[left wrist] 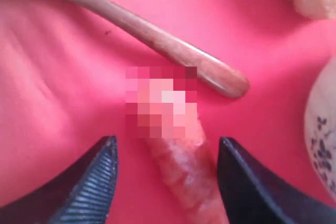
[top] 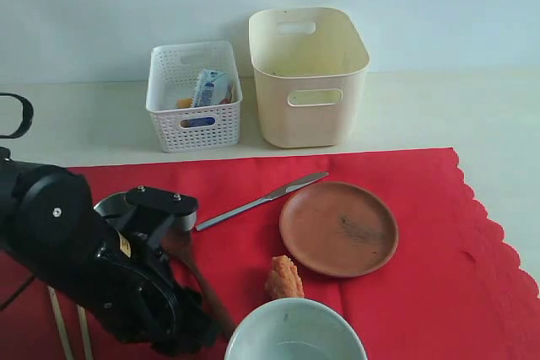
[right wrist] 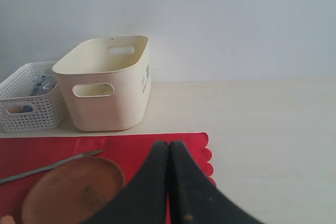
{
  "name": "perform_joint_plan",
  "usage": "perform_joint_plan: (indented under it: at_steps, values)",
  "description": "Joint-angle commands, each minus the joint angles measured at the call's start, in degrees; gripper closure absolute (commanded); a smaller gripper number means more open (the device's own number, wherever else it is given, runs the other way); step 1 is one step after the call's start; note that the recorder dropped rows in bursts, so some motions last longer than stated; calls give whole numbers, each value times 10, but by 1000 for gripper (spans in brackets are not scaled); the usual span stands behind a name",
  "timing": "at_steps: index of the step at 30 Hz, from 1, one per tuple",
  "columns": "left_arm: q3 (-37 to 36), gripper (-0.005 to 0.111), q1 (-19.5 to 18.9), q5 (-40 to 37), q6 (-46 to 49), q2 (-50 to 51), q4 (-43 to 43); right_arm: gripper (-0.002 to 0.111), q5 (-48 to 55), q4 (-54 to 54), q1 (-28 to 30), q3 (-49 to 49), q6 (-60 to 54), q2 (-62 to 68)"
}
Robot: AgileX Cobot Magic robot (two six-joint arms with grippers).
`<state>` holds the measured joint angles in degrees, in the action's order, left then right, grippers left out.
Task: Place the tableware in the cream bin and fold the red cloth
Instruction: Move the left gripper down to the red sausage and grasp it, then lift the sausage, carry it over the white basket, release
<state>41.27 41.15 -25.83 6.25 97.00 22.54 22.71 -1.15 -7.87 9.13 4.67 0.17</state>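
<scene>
- Currently no tableware is visible inside the cream bin [top: 308,77], which stands off the cloth at 12 o'clock of the scene, just beside the white lattice basket [top: 194,94]. Its floor is not fully in view.
- Tableware on the red cloth [top: 422,276], placed from the brown plate [top: 337,228]:
  - silver knife [top: 261,200] at 10 o'clock, near the plate rim;
  - pale bowl [top: 295,330] at 7 o'clock, at the near edge;
  - wooden spoon [top: 202,280] at 8 o'clock, partly under the left arm;
  - steel cup [top: 108,202] at 9 o'clock, mostly hidden behind that arm;
  - chopsticks [top: 59,326] beyond the arm, toward 8 o'clock.
- Left gripper [left wrist: 167,141]: jaws wide apart, low over the cloth and straddling an orange-pink food piece [left wrist: 178,182]. Neither jaw presses on it, so nothing is held. The spoon handle lies just past the fingertips.
- Right gripper [right wrist: 169,145]: fingers pressed together, empty, raised over the cloth edge at 4 o'clock of the plate.
- Cloth status: flat, unfolded and loaded. An orange crumbly lump [top: 284,277] also rests on it.
- Judgement: both task parts remain. All tableware must be binned before folding.
</scene>
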Motion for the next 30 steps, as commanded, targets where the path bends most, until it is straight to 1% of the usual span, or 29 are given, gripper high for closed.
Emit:
perform_joint_plan:
  at_steps: [1,8,11,14,15,17,19,20,25,28,30]
  values:
    - [15,52,3,4,-5,17,14,108,-5,-1,3,-2,0,-2]
    - [50,52,14,-41,-1,38,21,108,-5,-1,2,-2,0,-2]
    - [60,52,14,-76,4,61,19,108,-5,-1,2,-2,0,-2]
    - [62,53,14,-88,12,75,18,108,-5,-1,2,-2,0,-2]
    - [62,56,14,-88,14,77,13,108,-5,-1,2,-2,0,-2]
    - [62,72,14,-88,15,77,-8,108,-5,-1,2,-2,0,-2]
    - [71,97,14,-107,15,73,-35,108,-5,-1,2,-2,0,-2]
    - [78,106,14,-117,17,69,-47,108,-5,-1,2,-2,0,-2]
    - [117,106,14,-163,17,19,-57,108,-5,-1,2,-2,0,-2]
    - [150,106,11,-193,15,-32,-88,108,-5,-1,0,-2,0,-2]
    - [177,106,-1,-204,10,-67,-112,108,-5,-2,-5,-2,0,-2]
